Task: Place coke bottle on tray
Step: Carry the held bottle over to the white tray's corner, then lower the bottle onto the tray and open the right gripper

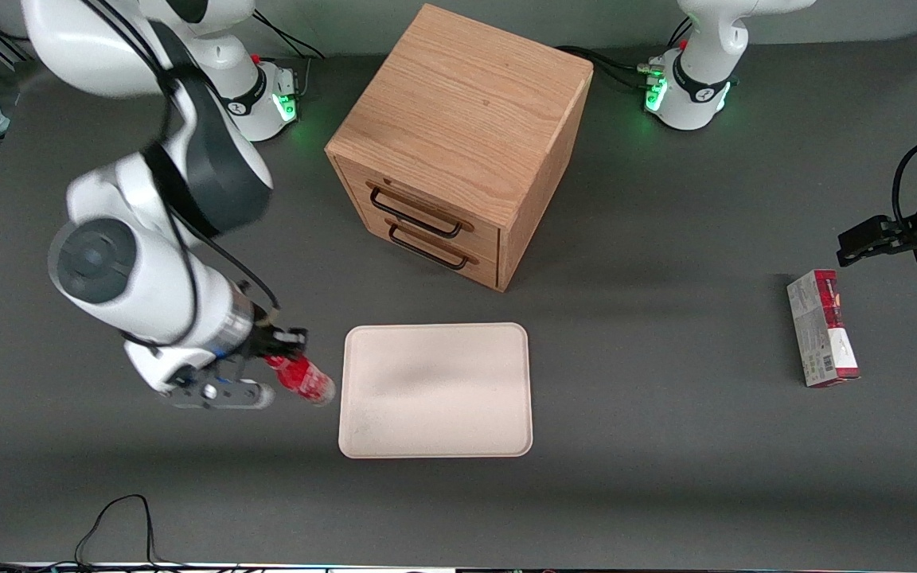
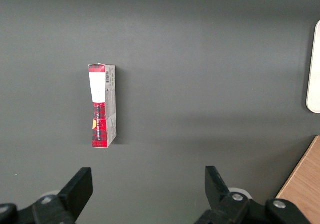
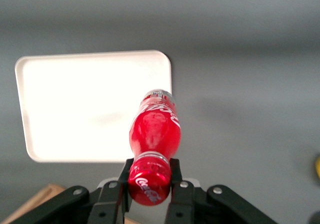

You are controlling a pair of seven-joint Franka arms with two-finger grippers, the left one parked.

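Observation:
My right gripper point(image 1: 282, 350) is shut on the coke bottle point(image 1: 301, 377), a small red bottle with white script and a clear base. It holds the bottle tilted, above the table, just beside the tray's edge toward the working arm's end. In the right wrist view the bottle point(image 3: 154, 144) sits clamped between both fingers point(image 3: 174, 170), its base pointing away from the gripper. The tray point(image 1: 436, 390) is a flat cream-white rectangle with rounded corners; it lies in front of the wooden cabinet and also shows in the right wrist view point(image 3: 90, 103). Nothing lies on it.
A wooden two-drawer cabinet point(image 1: 458, 143) stands farther from the front camera than the tray. A red-and-grey carton point(image 1: 821, 338) lies toward the parked arm's end of the table; it also shows in the left wrist view point(image 2: 102, 105). A black cable point(image 1: 120, 517) lies near the front edge.

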